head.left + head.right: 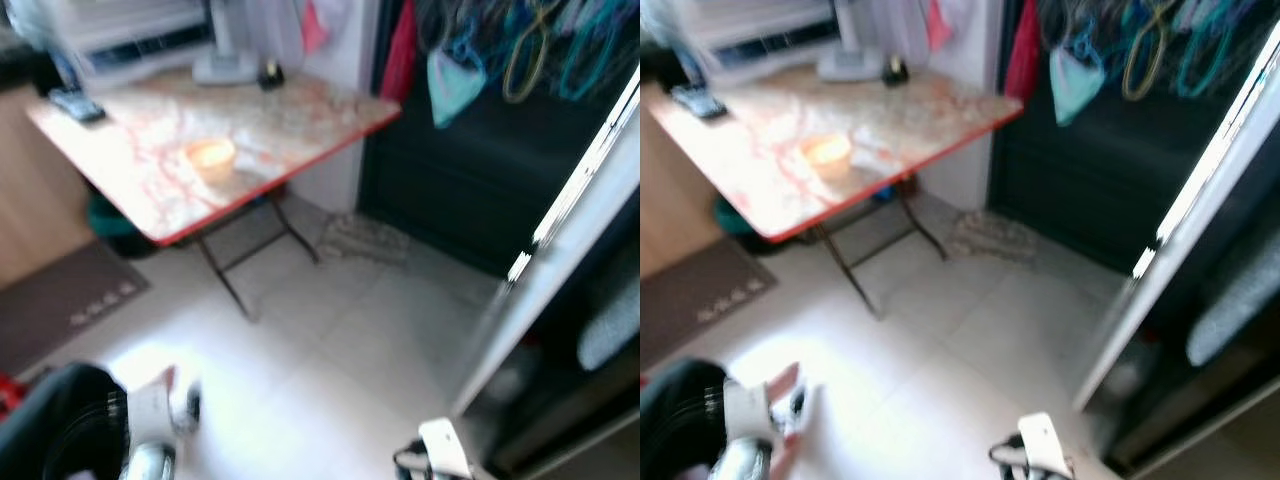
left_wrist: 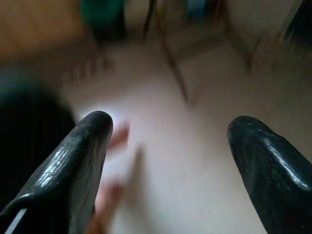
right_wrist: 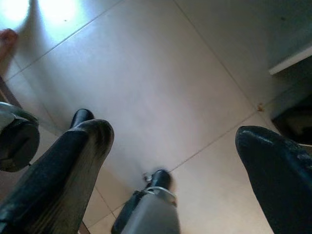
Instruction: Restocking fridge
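Both the left gripper (image 2: 163, 161) and the right gripper (image 3: 170, 161) are spread wide, empty. Orange-glowing bowl (image 1: 211, 157) on marble-patterned folding table (image 1: 300, 115) ahead of them; white fridge door (image 1: 560, 240) stands ajar beside the right one. Restocking progress indeterminable.

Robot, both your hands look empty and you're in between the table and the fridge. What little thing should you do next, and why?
Probably turn toward the folding table and step closer. Both the left gripper and the right gripper hang open over the bare floor, holding nothing, and the small orange cup on the table looks like the nearest thing to fetch. The open fridge door stands on the right, but the head views are blurred, so I'm unsure.
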You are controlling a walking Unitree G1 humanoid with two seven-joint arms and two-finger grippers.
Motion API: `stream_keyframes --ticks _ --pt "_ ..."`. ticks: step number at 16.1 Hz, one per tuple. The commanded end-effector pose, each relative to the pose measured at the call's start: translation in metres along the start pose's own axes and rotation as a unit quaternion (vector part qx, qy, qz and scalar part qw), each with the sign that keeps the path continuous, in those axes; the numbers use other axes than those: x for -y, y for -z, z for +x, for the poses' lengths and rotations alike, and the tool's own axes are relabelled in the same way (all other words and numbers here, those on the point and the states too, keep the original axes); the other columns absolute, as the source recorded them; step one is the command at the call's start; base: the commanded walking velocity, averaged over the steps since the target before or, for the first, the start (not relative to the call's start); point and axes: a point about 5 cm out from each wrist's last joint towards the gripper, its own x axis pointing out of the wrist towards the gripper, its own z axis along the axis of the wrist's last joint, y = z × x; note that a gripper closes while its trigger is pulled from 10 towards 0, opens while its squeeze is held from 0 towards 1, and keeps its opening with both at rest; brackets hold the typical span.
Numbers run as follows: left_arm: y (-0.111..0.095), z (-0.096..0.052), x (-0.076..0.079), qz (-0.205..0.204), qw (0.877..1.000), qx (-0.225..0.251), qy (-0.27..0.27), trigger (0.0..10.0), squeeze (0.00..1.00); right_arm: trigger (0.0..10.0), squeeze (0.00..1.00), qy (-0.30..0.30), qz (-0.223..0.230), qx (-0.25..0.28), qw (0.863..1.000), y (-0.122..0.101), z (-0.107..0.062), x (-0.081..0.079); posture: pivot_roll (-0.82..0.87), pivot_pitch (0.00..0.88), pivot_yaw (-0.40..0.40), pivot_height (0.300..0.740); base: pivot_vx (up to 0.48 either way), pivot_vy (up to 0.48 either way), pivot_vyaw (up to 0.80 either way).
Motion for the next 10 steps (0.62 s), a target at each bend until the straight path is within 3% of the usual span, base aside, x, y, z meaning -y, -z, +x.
stream_keyframes --ticks 1,2,4,7,8,10 --pt "-0.017 0.003 0.005 0.029 0.998 0.046 0.017 10.0 0.0 10.0 0.0 0.01 0.013 -0.023 1.0 0.016 -0.004 0.007 0.02 0.0 0.001 0.74 0.0 0.0 0.0" --pt "-0.054 0.005 0.011 0.056 0.989 0.133 0.035 10.0 0.0 10.0 0.0 0.006 0.015 -0.026 1.0 0.021 -0.006 0.01 0.03 0.0 -0.007 0.74 0.0 0.0 0.0" --pt "-0.114 -0.001 0.025 0.025 0.969 0.237 0.058 10.0 0.0 10.0 0.0 0.007 0.016 -0.031 0.999 0.026 -0.007 0.012 0.03 0.0 -0.005 0.74 0.0 0.0 0.0" --pt "-0.131 0.0 0.039 0.008 0.965 0.253 0.075 10.0 0.0 10.0 0.0 -0.002 0.011 -0.031 0.999 0.023 -0.003 -0.006 0.03 0.0 -0.002 0.74 0.289 0.0 0.0" --pt "-0.129 -0.001 0.036 0.002 0.969 0.234 0.081 10.0 0.0 10.0 0.0 -0.012 0.001 -0.025 1.0 0.017 0.0 -0.015 0.04 0.0 0.0 0.74 0.322 0.0 0.0" --pt "-0.136 -0.001 0.028 -0.026 0.972 0.225 0.062 10.0 0.0 10.0 0.0 -0.01 -0.004 -0.021 1.0 0.016 0.0 -0.013 0.04 0.0 -0.004 0.74 0.358 0.0 0.4"
